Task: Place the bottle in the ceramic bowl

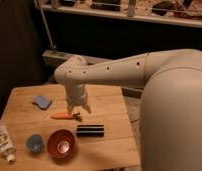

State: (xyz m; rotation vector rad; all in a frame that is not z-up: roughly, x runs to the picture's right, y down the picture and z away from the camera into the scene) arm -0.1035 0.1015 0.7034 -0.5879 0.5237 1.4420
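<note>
Bottle (4, 143) is lying flat at the far left edge of the wooden table (106, 102), cap toward the front, well apart from the claw. Red-brown bowl (54, 145) sits near the front with nothing in it, smaller blue-grey bowl (35, 143) just beside it. Claw (79, 110) points down over the table's middle, fingers spread wide, holding nothing, right above an orange stick-like thing (62, 116). Black bar (90, 130) and blue sponge (42, 102) nearby.

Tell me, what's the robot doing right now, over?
Gripper above mid-table, jaws open, empty. Bottle lying at table's left edge, untouched. Ceramic bowl at front. Blue-grey bowl sits between them.
</note>
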